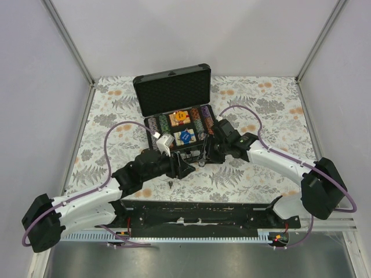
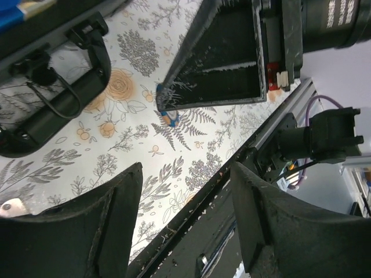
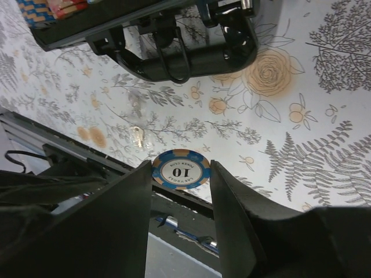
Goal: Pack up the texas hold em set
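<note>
Chip [image 3: 181, 170] pinched in right tool [image 3: 181, 167], seemingly clear of case handle [image 3: 194, 60]; left tool [image 2: 185, 188] wide.

top: overhead, behind bases, whole table [image 1: 255, 179] | 2 wrists: close, low | shared: case handle [image 3: 220, 58]

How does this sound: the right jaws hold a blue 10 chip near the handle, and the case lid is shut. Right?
Not quite: the lid is open, standing upright, as the top external view shows. The right jaws do hold the blue 10 chip near the handle.
</note>
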`<move>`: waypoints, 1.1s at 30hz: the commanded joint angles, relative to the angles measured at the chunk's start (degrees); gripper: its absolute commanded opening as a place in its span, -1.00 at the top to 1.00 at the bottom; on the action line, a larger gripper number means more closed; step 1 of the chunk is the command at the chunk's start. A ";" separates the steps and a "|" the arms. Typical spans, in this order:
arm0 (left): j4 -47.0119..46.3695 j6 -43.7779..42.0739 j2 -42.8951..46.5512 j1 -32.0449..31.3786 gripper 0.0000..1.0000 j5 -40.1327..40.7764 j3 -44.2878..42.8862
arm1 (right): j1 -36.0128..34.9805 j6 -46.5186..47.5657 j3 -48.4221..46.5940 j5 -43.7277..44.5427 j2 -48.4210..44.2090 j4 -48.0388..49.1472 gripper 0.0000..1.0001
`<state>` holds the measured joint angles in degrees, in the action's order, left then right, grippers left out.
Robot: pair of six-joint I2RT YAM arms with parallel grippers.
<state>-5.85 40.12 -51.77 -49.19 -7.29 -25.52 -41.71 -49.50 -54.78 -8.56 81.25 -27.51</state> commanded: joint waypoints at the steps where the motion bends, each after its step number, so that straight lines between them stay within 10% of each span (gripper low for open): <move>1: -7.86 -3.03 -3.42 -5.03 -0.34 8.76 0.47 | 0.41 -3.94 -0.15 -3.30 -1.97 4.21 0.03; 12: -16.04 -2.33 -6.50 -10.75 -0.16 23.63 2.93 | 0.49 -6.84 0.73 -6.65 -2.85 4.83 0.03; 33: -19.64 3.12 -13.44 -11.19 0.20 25.48 0.82 | 0.41 -9.48 3.02 -9.99 -1.71 8.96 0.03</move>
<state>-22.59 41.23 -64.27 -59.99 15.22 -22.85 -41.39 -57.63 -52.25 -17.06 80.07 -21.21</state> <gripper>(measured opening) 0.414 0.491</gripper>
